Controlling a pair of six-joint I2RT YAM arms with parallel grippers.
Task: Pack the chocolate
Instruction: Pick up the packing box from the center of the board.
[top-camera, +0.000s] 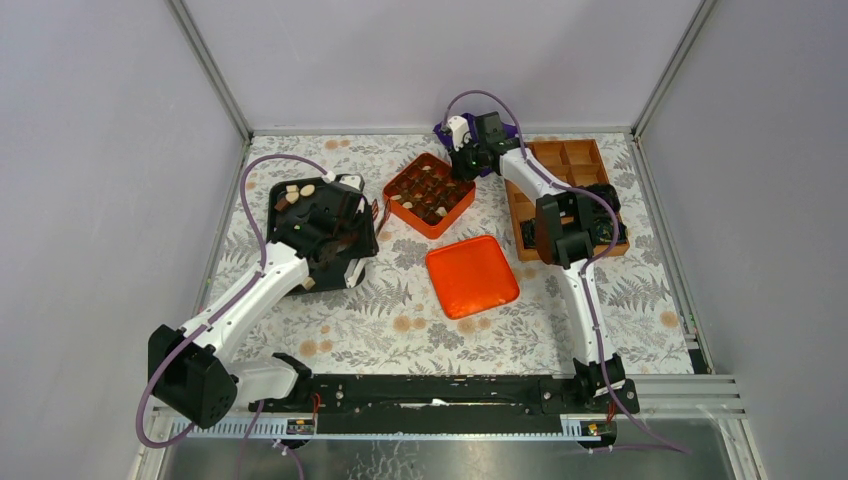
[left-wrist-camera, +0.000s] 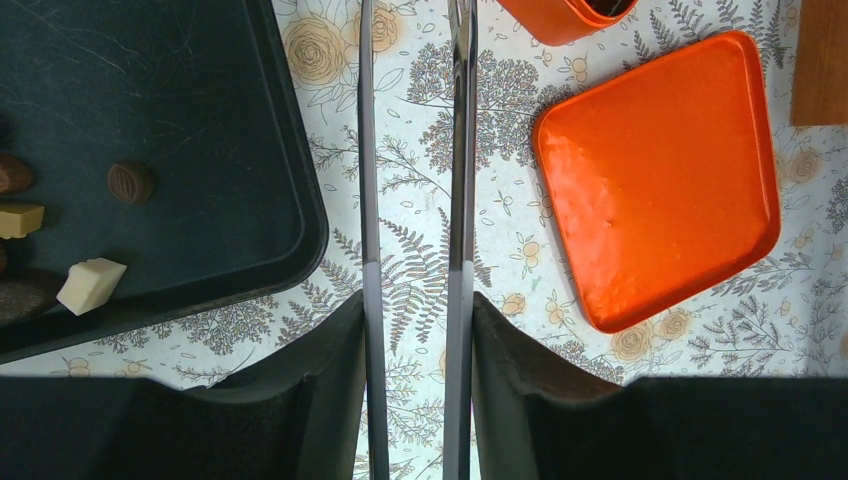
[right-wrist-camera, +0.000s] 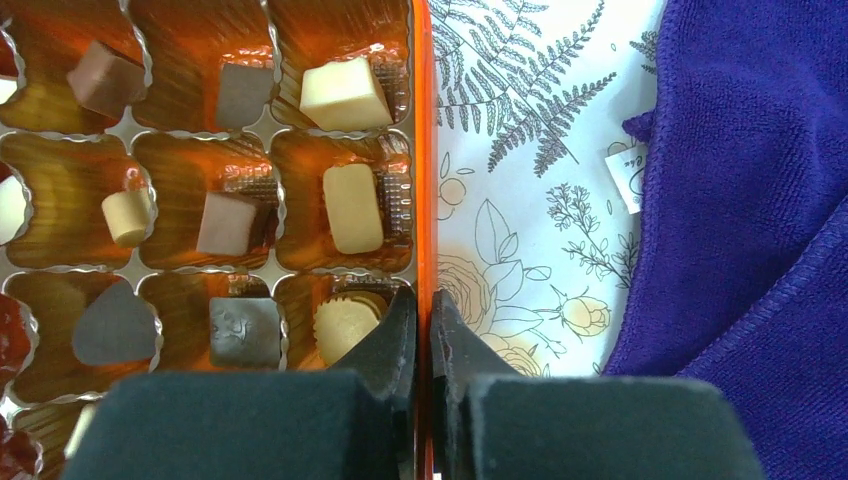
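Right pincer pinching orange box wall near far desk edge | left pincer holding metal tongs | risk: tugging may tip box, chocolates spill.

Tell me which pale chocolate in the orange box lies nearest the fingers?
The round, ridged cream chocolate beside the right fingers gripping the orange box; the others are smooth, farther off.

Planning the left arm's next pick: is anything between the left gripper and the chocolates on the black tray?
Only the tray's raised rim, beside the left gripper holding metal tongs; nothing else visible blocks the chocolates.
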